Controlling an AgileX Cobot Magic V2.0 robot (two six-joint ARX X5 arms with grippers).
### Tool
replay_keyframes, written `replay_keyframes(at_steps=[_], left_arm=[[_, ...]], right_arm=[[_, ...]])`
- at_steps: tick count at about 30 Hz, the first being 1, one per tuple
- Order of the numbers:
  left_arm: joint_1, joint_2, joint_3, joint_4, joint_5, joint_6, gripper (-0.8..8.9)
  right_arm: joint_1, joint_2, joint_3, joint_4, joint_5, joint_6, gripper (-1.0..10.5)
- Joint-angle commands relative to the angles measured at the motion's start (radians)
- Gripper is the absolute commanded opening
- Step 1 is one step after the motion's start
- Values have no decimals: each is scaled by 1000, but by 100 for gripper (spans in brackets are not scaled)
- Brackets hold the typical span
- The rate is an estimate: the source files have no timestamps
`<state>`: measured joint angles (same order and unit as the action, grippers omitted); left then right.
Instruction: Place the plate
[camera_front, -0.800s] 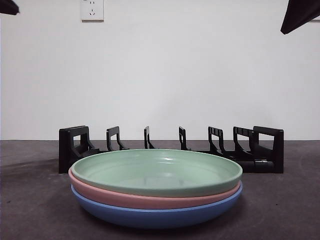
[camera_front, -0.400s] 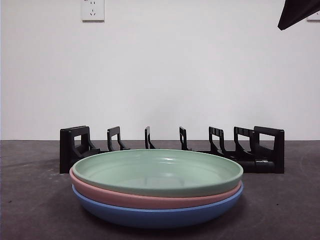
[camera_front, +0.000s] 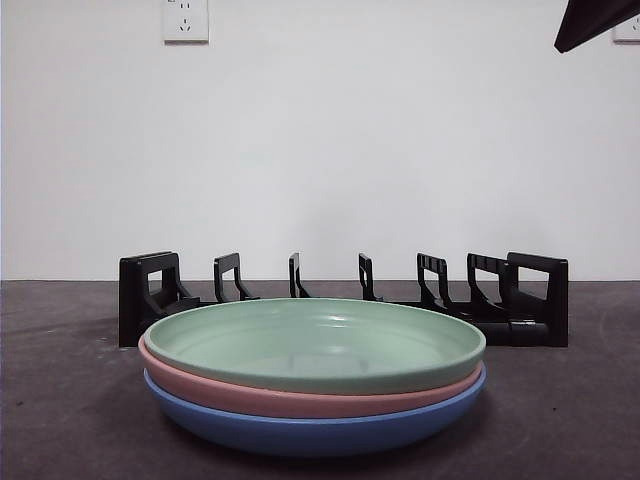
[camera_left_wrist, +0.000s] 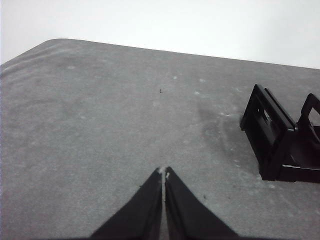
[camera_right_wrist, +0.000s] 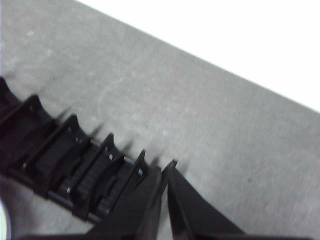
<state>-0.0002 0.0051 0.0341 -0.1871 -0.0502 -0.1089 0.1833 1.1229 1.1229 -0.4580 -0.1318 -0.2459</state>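
Right gripper (camera_right_wrist: 166, 167) closed, empty, high above black plate rack (camera_right_wrist: 65, 160); left gripper (camera_left_wrist: 163, 172) closed, idle over bare table (camera_left_wrist: 100, 120). Green plate (camera_front: 315, 343) tops pink (camera_front: 300, 398) and blue (camera_front: 310, 428) stack, before rack. Advice — open jaws, pinch green rim only, tilt upright into slot.

Three plates are stacked one inside another at the front centre of the table (camera_front: 60, 400): top plate (camera_front: 315, 345) on middle plate (camera_front: 300, 398) on bottom plate (camera_front: 310, 430). Directly behind the stack a slotted rack (camera_front: 345, 300) runs left to right across the table, its two ends reaching past the stack's sides. Behind the rack stands the wall (camera_front: 340, 150), with an outlet (camera_front: 185, 20) high on its left.
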Motion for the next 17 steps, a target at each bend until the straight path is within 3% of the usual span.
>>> replay_keyframes(at_steps=[1, 7, 10, 11, 13, 17], left_arm=[[0, -2, -13, -23, -2, -9, 7], [0, -2, -13, -22, -2, -9, 7], [0, -2, -13, -23, -2, -9, 7], [0, -2, -13, -23, -2, -9, 7], [0, -2, -13, -23, -2, -9, 7], [0, -2, -13, -23, -2, -9, 7]], right_arm=[[3, 5, 11, 20, 0, 10, 21], [3, 5, 11, 21, 1, 10, 21], [7, -27, 9, -13, 50, -72, 21], [5, -54, -2, -35, 60, -65, 21], [-8, -147, -73, -37, 63, -69, 21], [-51, -439, -430, 244, 127, -48, 21]])
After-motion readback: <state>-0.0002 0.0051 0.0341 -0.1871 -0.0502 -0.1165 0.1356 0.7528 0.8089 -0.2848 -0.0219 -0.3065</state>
